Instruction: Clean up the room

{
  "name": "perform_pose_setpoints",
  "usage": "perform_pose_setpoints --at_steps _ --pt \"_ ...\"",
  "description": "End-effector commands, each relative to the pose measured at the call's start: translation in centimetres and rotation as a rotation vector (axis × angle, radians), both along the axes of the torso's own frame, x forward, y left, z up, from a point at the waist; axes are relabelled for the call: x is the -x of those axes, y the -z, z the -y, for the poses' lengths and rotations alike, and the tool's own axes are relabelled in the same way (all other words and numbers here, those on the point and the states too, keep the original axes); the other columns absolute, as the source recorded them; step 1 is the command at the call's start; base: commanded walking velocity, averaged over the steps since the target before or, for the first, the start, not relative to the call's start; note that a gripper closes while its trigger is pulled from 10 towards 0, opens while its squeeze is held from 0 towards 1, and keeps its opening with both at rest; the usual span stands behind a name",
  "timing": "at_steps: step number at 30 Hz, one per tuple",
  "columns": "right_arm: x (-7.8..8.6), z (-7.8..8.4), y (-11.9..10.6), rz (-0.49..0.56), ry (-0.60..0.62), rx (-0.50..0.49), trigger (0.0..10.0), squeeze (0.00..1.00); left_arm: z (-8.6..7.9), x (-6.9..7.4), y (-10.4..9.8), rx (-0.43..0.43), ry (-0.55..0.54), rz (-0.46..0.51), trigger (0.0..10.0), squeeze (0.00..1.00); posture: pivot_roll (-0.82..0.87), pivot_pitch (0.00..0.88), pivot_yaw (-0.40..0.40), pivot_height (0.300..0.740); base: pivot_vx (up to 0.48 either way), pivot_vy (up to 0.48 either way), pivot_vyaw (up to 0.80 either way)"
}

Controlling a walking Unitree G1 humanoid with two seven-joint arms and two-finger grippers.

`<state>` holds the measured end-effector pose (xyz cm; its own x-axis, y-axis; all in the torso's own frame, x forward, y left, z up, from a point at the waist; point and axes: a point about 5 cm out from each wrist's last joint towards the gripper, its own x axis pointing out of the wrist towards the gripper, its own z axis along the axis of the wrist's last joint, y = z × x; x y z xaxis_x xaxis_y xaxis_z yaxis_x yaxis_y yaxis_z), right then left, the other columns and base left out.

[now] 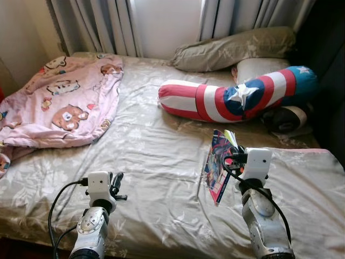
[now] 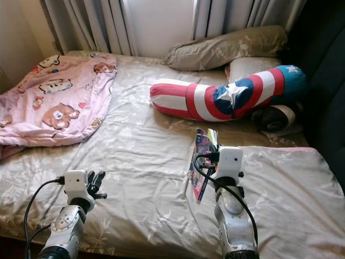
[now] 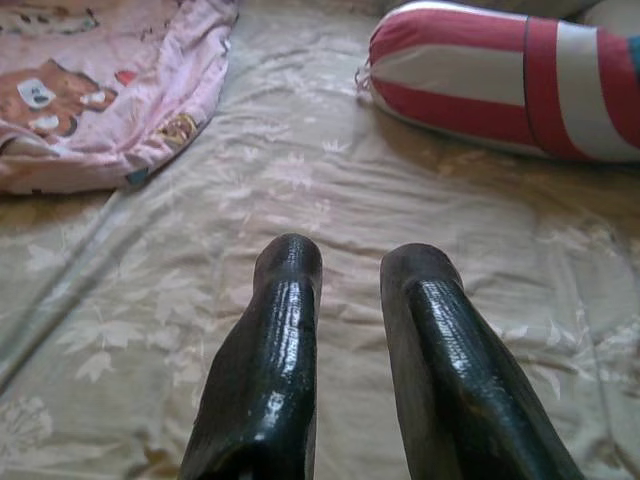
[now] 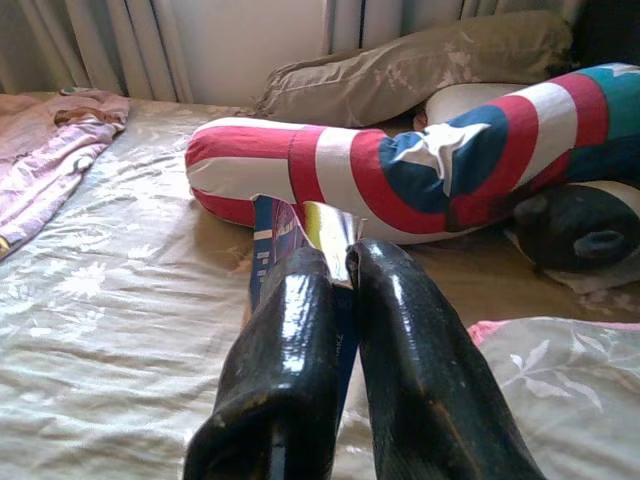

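Observation:
A colourful thin book (image 1: 215, 171) stands on edge, lifted off the beige floral bedsheet (image 1: 156, 162), and my right gripper (image 1: 233, 158) is shut on its upper edge. The right wrist view shows the two black fingers (image 4: 290, 330) pinching the book (image 4: 272, 235), with the red, white and blue star bolster (image 4: 400, 165) beyond. My left gripper (image 1: 116, 184) hovers well above the near left of the bed, open with nothing between its fingers (image 3: 285, 290). A crumpled pink cartoon blanket (image 1: 59, 102) lies at the bed's far left.
The star bolster (image 1: 226, 100) lies across the far right of the bed, with an olive pillow (image 1: 232, 48), a white pillow (image 1: 261, 67) and a dark round cushion (image 1: 285, 118) around it. A folded floral quilt (image 1: 310, 183) covers the near right. Curtains (image 1: 108, 24) hang behind.

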<state>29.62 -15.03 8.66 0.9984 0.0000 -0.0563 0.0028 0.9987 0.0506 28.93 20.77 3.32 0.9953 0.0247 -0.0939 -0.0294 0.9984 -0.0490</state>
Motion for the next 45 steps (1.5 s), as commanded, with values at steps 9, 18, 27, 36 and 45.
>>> perform_pose_setpoints --at_steps 9,18,27,36,45 --pt "-0.2 0.1 -0.8 0.041 -0.005 -0.010 10.0 0.00 0.0 0.3 -0.1 0.012 0.000 0.008 10.0 0.00 0.01 0.075 -0.051 0.674 0.000 0.000 0.00" --pt "-0.1 -0.3 -0.7 0.045 -0.022 -0.028 10.0 0.00 0.1 0.3 -0.1 0.017 0.003 0.002 10.0 0.00 0.01 0.080 -0.050 0.639 0.000 0.000 0.00" --pt "-0.1 -0.4 -0.8 0.052 -0.033 -0.040 10.0 0.00 0.1 0.3 -0.2 0.017 0.005 0.001 10.0 0.00 0.01 0.081 -0.049 0.639 0.000 0.000 0.00" --pt "-0.1 -0.8 -0.8 0.048 -0.061 -0.044 10.0 0.00 0.0 0.2 -0.3 0.020 0.004 0.005 10.0 0.00 0.01 0.082 -0.048 0.639 0.000 0.000 0.00" --pt "-0.1 -1.2 -0.9 0.052 -0.096 -0.043 10.0 0.00 0.1 0.1 -0.5 0.023 0.007 0.005 10.0 0.00 0.01 0.085 -0.046 0.639 0.000 0.000 0.00"
